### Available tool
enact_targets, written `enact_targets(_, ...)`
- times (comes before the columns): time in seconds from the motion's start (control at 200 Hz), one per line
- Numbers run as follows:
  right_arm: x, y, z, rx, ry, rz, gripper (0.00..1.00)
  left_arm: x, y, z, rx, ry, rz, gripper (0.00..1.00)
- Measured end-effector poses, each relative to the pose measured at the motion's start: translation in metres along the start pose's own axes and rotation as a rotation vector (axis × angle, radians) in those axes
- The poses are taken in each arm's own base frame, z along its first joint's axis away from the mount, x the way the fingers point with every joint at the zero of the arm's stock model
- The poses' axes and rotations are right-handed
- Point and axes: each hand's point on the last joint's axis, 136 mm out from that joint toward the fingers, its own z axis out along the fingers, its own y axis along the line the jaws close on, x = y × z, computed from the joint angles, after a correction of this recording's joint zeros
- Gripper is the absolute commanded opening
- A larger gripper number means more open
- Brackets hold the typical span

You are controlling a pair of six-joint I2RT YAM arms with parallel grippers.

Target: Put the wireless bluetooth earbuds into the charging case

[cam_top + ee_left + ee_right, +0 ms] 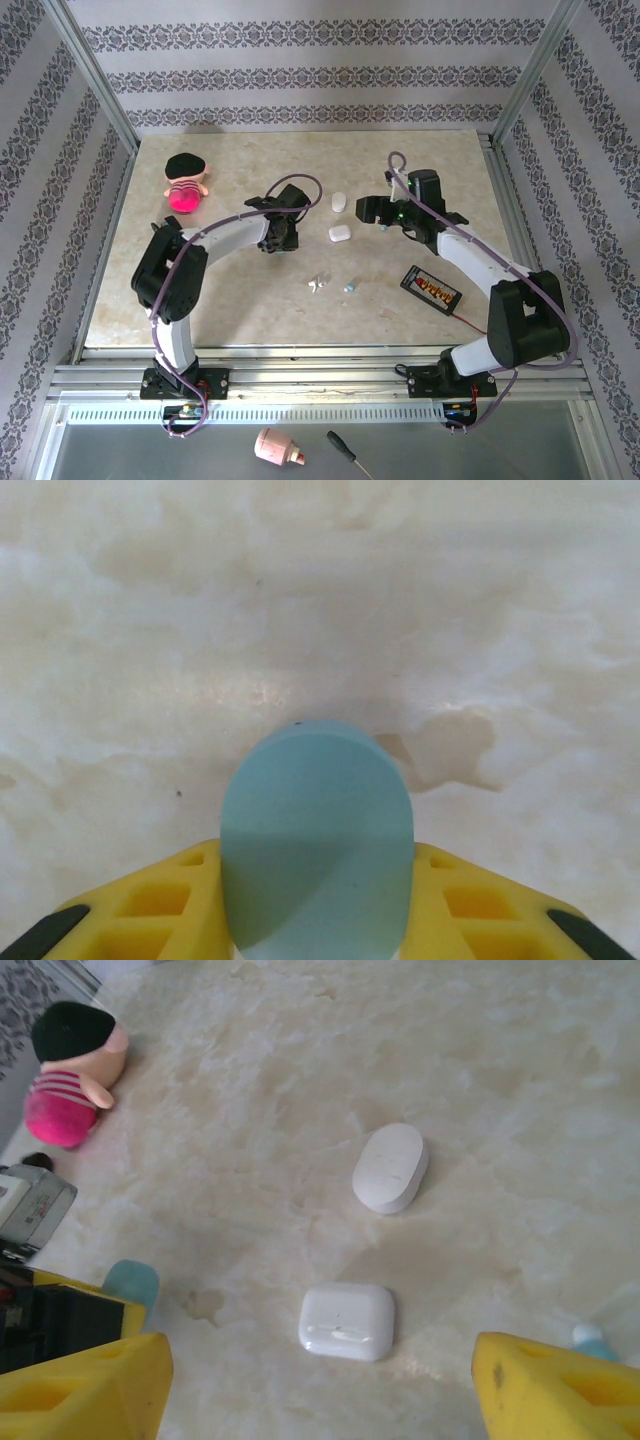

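Observation:
A pale teal charging case (316, 790) stands on edge just above the marble table, and my left gripper (316, 890) is shut on it, yellow fingers (165, 900) pressing both sides. From above, the left gripper (277, 238) sits left of two white cases: an oval one (339, 202) and a rounded-square one (339, 233). A white earbud (318, 284) and a teal earbud (350, 286) lie loose nearer the front. My right gripper (320, 1365) hangs open to the right of the rounded-square case (346, 1322); the oval case (391, 1168) lies beyond, and the teal earbud (590, 1340) is by its right finger.
A pink plush toy with a black cap (185, 180) sits at the back left. A black and orange device with a cable (432, 288) lies front right. Off the table's near edge lie a pink object (278, 450) and a screwdriver (345, 452).

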Motion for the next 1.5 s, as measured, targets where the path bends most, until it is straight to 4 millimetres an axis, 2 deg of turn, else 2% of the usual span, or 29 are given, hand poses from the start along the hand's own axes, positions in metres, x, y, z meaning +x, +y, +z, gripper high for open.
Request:
enact_targets(0.055, 0.003, -0.002, -0.002, -0.023, 0.009, 0.05, 0.78, -0.006, -0.005, -0.01, 0.039, -0.03, 0.066, 0.32)
enact_targets(0.185, 0.019, 0.001, -0.006, -0.073, 0.05, 0.136, 0.77, -0.016, -0.026, -0.035, 0.172, -0.089, 0.233, 0.19)
enact_targets(0.27, 0.026, 0.01, -0.008, -0.122, 0.079, 0.183, 0.79, -0.018, -0.043, -0.049, 0.269, -0.122, 0.35, 0.19)
enact_targets(0.47, 0.031, 0.039, -0.015, -0.28, 0.143, 0.267, 0.83, -0.007, -0.076, -0.079, 0.439, -0.191, 0.614, 0.2)
enact_targets(0.71, 0.046, 0.074, -0.021, -0.451, 0.27, 0.365, 0.78, 0.012, -0.11, -0.119, 0.577, -0.291, 0.828, 0.21)
enact_targets(0.819, 0.049, 0.089, -0.023, -0.508, 0.31, 0.391, 0.7, 0.019, -0.12, -0.127, 0.606, -0.318, 0.893, 0.21)
enact_targets(0.949, 0.052, 0.101, -0.023, -0.561, 0.343, 0.417, 0.6, 0.021, -0.123, -0.127, 0.615, -0.355, 0.93, 0.2)
enact_targets(1.129, 0.059, 0.11, -0.019, -0.584, 0.381, 0.45, 0.51, 0.018, -0.124, -0.129, 0.613, -0.39, 0.948, 0.2)
enact_targets(1.264, 0.064, 0.112, -0.018, -0.588, 0.396, 0.472, 0.37, 0.013, -0.128, -0.136, 0.62, -0.435, 0.958, 0.21)
enact_targets(1.354, 0.065, 0.111, -0.017, -0.59, 0.395, 0.481, 0.26, 0.014, -0.127, -0.138, 0.619, -0.448, 0.96, 0.26)
enact_targets(1.419, 0.064, 0.111, -0.017, -0.595, 0.389, 0.488, 0.21, 0.013, -0.127, -0.138, 0.616, -0.455, 0.96, 0.34)
enact_targets(1.499, 0.064, 0.111, -0.017, -0.606, 0.381, 0.503, 0.18, 0.013, -0.126, -0.137, 0.615, -0.47, 0.957, 0.39)
